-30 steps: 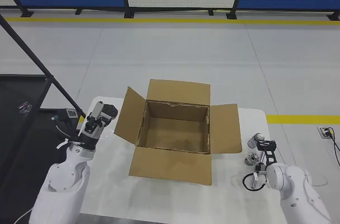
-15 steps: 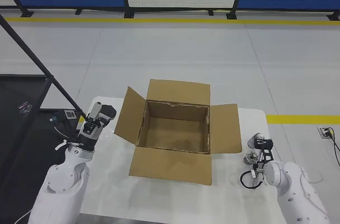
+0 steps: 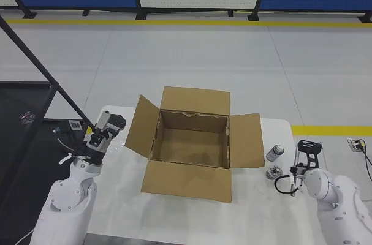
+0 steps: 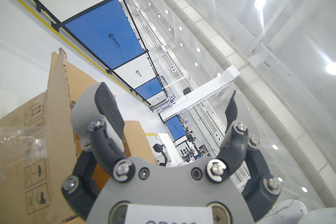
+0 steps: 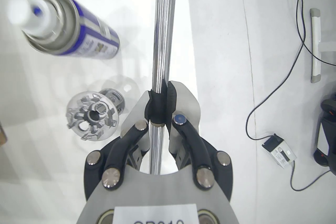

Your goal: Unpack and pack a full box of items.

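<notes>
Cardboard box point(image 3: 189, 180) mid white table point(image 3: 253, 211), flaps splayed, cavity looks bare. L gripper point(image 4: 169, 99) fingers apart beside left flap. R gripper point(image 5: 158, 107) clamped off-centre on steel rod point(image 5: 164, 25) at table's right edge. Risk: long free end swings, tips spray can point(image 5: 73, 33) or clips metal hub point(image 5: 92, 116) nearby; rod could slip off edge. Right flap lies btw rod and cavity.

White arms point(image 3: 70, 199), black finger pads point(image 4: 109, 110) — silver screws point(image 4: 214, 170)

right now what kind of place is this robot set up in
Probably a factory or industrial test hall: a yellow floor line marks off the area, blue partition panels fence it, and rows of ceiling lights hang high overhead.
</notes>
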Robot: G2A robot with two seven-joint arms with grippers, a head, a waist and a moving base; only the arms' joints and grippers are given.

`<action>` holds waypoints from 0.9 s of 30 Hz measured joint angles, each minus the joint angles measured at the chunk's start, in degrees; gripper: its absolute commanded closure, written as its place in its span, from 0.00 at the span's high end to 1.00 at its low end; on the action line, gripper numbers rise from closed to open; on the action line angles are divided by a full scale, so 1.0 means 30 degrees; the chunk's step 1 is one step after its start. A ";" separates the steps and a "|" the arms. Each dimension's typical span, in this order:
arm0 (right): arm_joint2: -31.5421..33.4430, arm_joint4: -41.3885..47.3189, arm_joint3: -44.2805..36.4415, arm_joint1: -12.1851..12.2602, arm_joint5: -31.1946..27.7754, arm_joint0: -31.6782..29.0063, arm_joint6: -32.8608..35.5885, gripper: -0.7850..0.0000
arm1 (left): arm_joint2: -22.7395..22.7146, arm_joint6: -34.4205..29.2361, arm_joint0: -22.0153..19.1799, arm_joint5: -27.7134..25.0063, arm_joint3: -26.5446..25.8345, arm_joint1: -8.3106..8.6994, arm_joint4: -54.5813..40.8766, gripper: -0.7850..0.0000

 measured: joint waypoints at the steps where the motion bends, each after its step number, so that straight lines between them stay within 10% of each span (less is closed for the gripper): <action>1: 0.0353 0.0381 -0.0762 0.0003 0.0222 -0.0284 -0.0284 0.00 | 0.0005 -0.0017 -0.0015 0.0004 -0.0003 0.0000 0.0015 1.00; 15: 0.0491 0.7242 -0.8092 -0.0693 0.2641 -0.1879 -0.6432 0.00 | -0.0909 0.0003 0.1130 -0.0583 -0.0916 0.0112 -0.0270 1.00; 27: -0.6067 0.7681 -0.7681 -0.1349 -0.0077 0.1341 -0.7674 0.00 | -0.2356 0.0834 0.3430 -0.1366 -0.2173 0.0192 -0.1134 1.00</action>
